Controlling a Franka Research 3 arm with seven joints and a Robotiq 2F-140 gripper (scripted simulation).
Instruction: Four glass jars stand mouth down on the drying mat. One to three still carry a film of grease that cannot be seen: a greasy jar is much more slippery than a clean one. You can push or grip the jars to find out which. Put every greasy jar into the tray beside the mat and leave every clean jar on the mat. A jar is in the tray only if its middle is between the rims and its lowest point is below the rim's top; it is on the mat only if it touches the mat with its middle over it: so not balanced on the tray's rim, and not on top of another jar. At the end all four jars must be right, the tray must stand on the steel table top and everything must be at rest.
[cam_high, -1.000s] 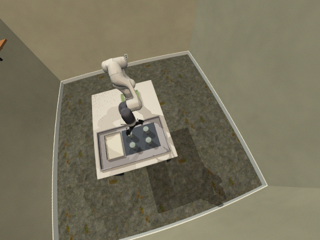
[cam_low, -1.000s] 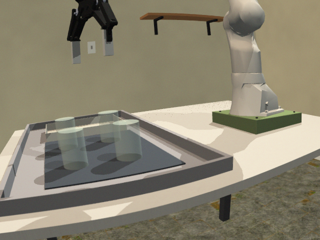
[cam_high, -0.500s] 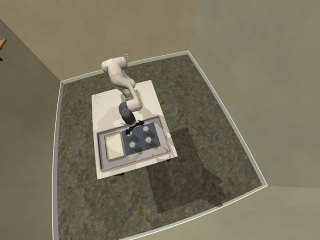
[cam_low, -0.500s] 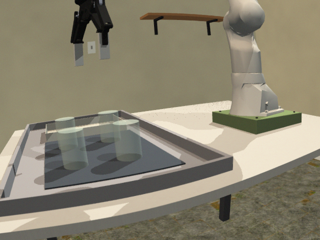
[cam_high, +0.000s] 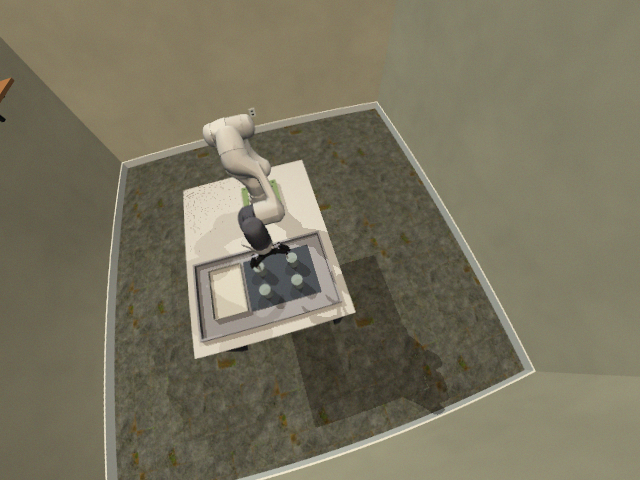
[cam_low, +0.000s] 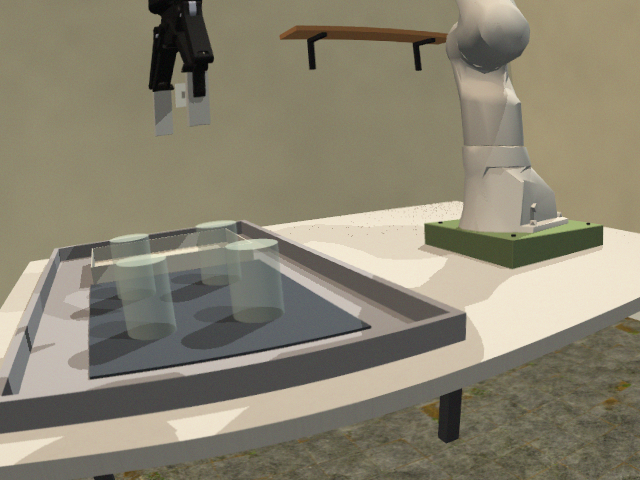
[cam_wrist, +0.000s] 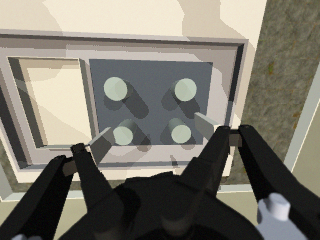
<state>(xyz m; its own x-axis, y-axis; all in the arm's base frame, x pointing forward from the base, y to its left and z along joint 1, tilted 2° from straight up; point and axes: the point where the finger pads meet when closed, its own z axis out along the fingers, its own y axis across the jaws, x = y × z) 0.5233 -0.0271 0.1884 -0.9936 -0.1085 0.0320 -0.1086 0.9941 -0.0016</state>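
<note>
gripper (cam_low: 176, 117): hangs high above the mat, well clear of the jar tops, fingers spread wide with nothing between them; pads point down.
gripper, wrist view (cam_wrist: 156, 134): the two grey pads frame the near pair of jars from above.
mat (cam_wrist: 150, 70): dark grey sheet, lies flat inside the big grey rimmed surround, right of the tray.
jars: four, all mouth down on the mat in a two-by-two block, apart from each other, none touching.
jar far-left (cam_wrist: 115, 88): upright on the mat, on the tray side.
jar far-right (cam_wrist: 185, 89): upright on the mat, away from the tray.
jar near-left (cam_wrist: 123, 135): upright, just beside the left finger pad in the wrist view, far below it.
jar near-right (cam_wrist: 181, 133): upright, near the right finger pad in the wrist view, also far below.
tray (cam_wrist: 15, 100): pale rectangular tray with raised rims, beside the mat on its left in the wrist view; no jar in it.
tray, exterior view (cam_low: 170, 251): only a thin pale rim shows behind the jars, hard to read from there.
surround (cam_low: 289, 361): grey raised border around the mat and the tray, sits on the counter.
counter (cam_low: 542, 289): white top, carries the surround and the green base plate (cam_low: 584, 242).
arm (cam_high: 242, 155): white, reaches from the base plate over toward the mat.
shelf (cam_low: 361, 33): wooden, on the wall behind.
</note>
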